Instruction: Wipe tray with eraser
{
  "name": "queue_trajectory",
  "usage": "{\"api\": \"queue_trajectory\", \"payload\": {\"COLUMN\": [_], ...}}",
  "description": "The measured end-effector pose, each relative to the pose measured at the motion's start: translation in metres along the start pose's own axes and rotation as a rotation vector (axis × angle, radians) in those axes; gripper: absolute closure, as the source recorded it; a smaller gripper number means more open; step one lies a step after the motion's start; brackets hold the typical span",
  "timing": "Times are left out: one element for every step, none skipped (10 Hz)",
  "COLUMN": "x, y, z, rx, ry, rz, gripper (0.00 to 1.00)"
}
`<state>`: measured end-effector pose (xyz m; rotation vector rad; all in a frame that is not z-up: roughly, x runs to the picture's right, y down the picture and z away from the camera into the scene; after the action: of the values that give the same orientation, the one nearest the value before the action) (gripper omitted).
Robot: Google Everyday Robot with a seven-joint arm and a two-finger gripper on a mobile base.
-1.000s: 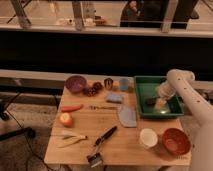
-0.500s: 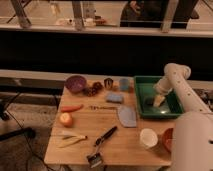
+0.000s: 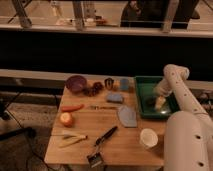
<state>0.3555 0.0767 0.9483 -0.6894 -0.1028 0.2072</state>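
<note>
- The green tray (image 3: pixel 144 92) sits at the table's far right corner. Its floor is the surface to be wiped, so I judge the strokes should run flat from rim to rim and stay inside the raised edge.
- The gripper (image 3: pixel 159 104) hangs low inside the tray, toward its right half, with its fingers spread apart and nothing clamped between them.
- The eraser (image 3: pixel 150 101), a small dark block, lies on the tray floor just left of the gripper. I cannot tell if they touch. The step in hand looks like taking hold of it: centre the fingers over the block, close squarely, then press lightly so it slides without tipping.
- The wooden table (image 3: pixel 115 131) carries everything else, all of it outside the tray.
- The robot's white arm (image 3: pixel 175 82) reaches down from the right, and its thick lower part covers the table's near right corner.
- A purple bowl (image 3: pixel 76 83) stands well apart at the far left.
- A grey-blue pad (image 3: pixel 127 116) lies just beside the tray's near left corner and could be nudged by a stray elbow.
- A black-handled brush (image 3: pixel 102 141) lies near the front edge.
- A white cup (image 3: pixel 148 137) stands close to the arm, at risk of a knock.
- A light blue block (image 3: pixel 115 98) lies left of the tray; it is not the eraser.
</note>
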Motion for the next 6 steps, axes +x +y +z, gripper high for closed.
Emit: {"api": "queue_trajectory", "payload": {"x": [0.0018, 0.0012, 0.0018, 0.0008, 0.0007, 0.0005], "y": [0.0027, 0.0032, 0.0042, 0.0037, 0.0044, 0.0054], "z": [0.0025, 0.0018, 0.0018, 0.0006, 0.0003, 0.0006], "rx": [-0.011, -0.013, -0.017, -0.017, -0.020, -0.022], "ry": [-0.011, -0.024, -0.035, -0.046, -0.060, -0.067], "rz": [-0.005, -0.012, -0.013, -0.014, -0.015, -0.017], "gripper": [0.30, 0.40, 0.51, 0.59, 0.72, 0.83]}}
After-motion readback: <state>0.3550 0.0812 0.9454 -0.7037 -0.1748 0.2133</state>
